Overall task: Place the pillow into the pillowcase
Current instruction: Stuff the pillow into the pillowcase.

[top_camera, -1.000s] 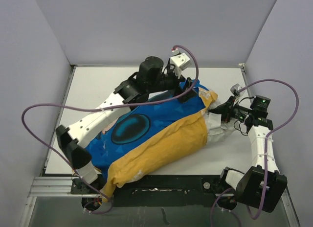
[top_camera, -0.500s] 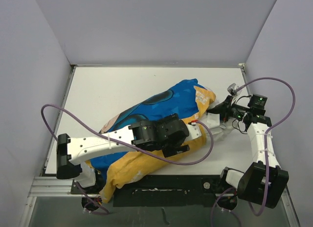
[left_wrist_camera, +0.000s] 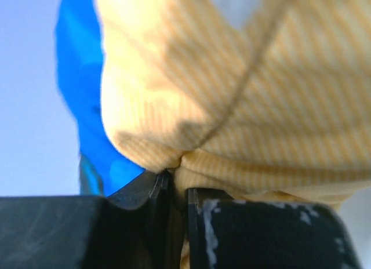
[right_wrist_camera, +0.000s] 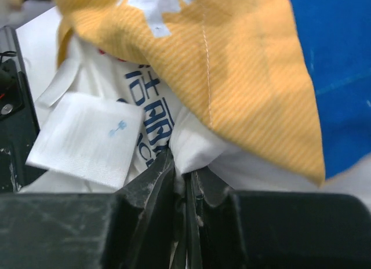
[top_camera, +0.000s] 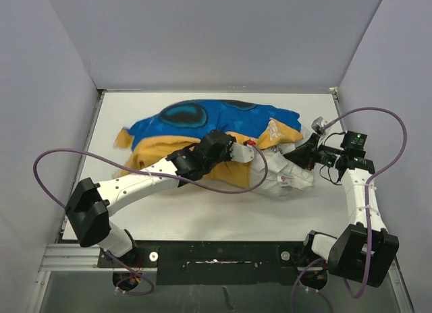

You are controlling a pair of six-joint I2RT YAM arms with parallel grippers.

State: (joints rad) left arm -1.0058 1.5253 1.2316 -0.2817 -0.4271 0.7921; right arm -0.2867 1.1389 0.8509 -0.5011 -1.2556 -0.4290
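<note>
As left gripper pinches pillowcase, its arm lies apparently outstretched.

One pillowcase, one pillow, one table. Two grippers: one left gripper, one right gripper. Two purple cables.

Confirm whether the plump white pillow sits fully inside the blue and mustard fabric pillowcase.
No, the pillow has its white end poking out of the open end of the pillowcase.
</note>
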